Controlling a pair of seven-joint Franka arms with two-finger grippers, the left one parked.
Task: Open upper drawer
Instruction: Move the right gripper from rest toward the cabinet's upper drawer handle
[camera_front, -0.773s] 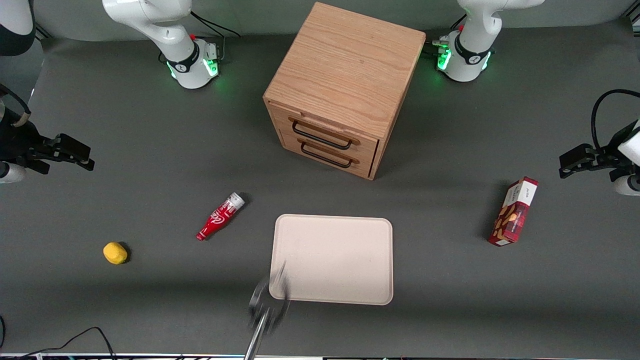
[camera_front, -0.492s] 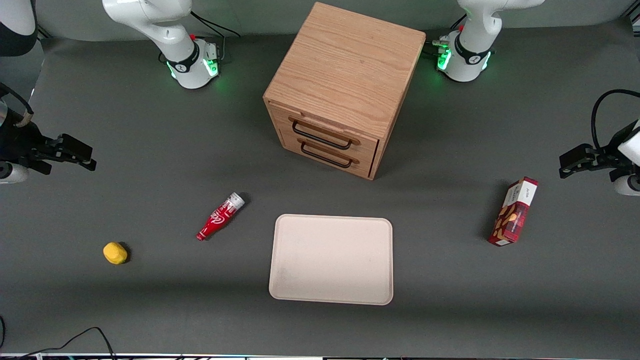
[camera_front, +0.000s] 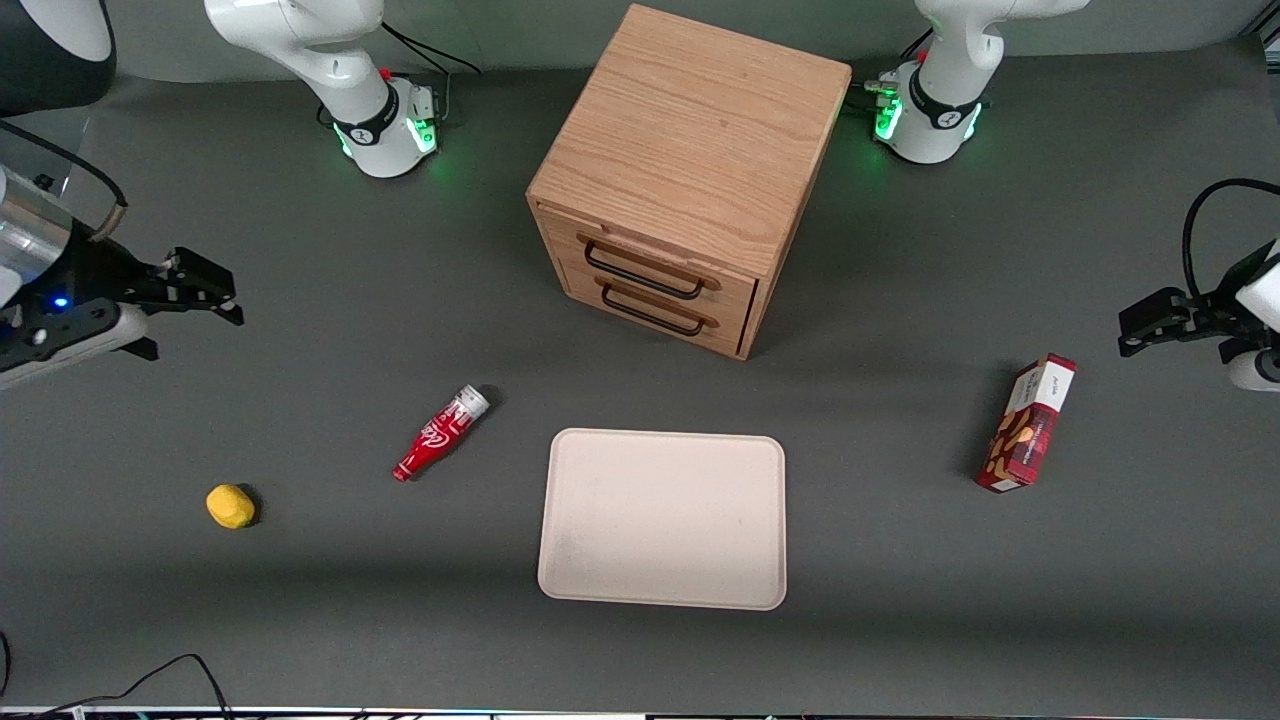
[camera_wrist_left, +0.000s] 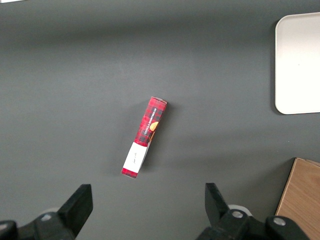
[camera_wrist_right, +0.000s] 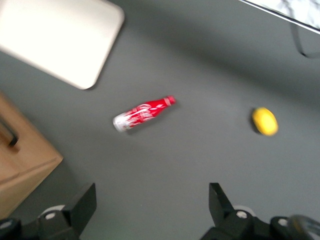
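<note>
The gripper (camera_front: 215, 290) hovers over the bench (camera_front: 300, 600) near the working arm's end, its fingers spread wide apart and holding nothing. A yellow ball (camera_front: 230, 506) lies near the bench's front edge, with a red bottle (camera_front: 441, 433) on its side closer to the middle. A pale tray (camera_front: 663, 519) sits nearer the front camera than the cabinet (camera_front: 690, 150). The upper drawer (camera_front: 650, 265) is closed, above its twin. A red box (camera_front: 1028, 423) lies toward the parked arm's end.
</note>
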